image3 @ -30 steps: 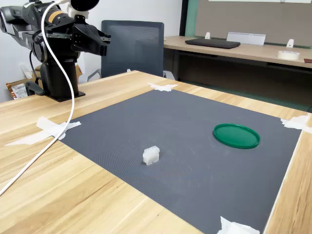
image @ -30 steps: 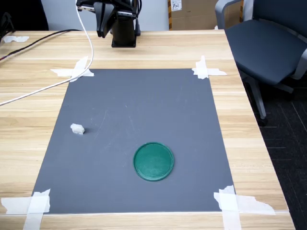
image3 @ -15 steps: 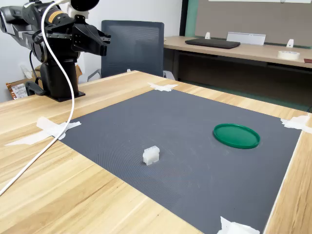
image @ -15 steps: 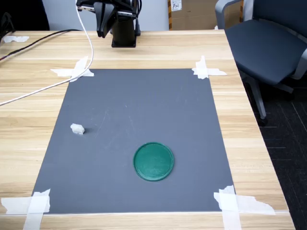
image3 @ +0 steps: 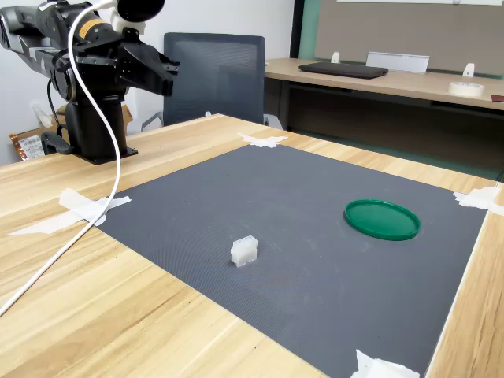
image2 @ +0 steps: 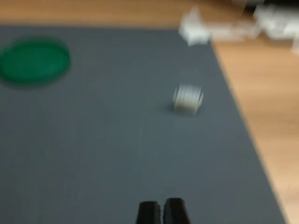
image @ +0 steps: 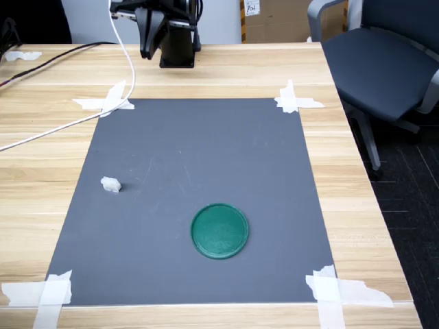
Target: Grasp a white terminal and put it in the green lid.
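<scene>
The white terminal lies on the grey mat near the first exterior view's left edge of the mat; it shows blurred in the wrist view. The green lid rests flat on the mat, well apart from the terminal and with nothing in it. My gripper hangs high over the table's far edge beside the arm base, far from both. Its two dark fingertips stand together with nothing between them.
The grey mat is taped to the wooden table by white tape strips at its corners. A white cable trails from the arm across the wood. The arm base stands at the back. An office chair sits beside the table.
The gripper has shifted slightly at the back of the table, and the wrist view is motion-blurred. The terminal and the lid have not moved.
</scene>
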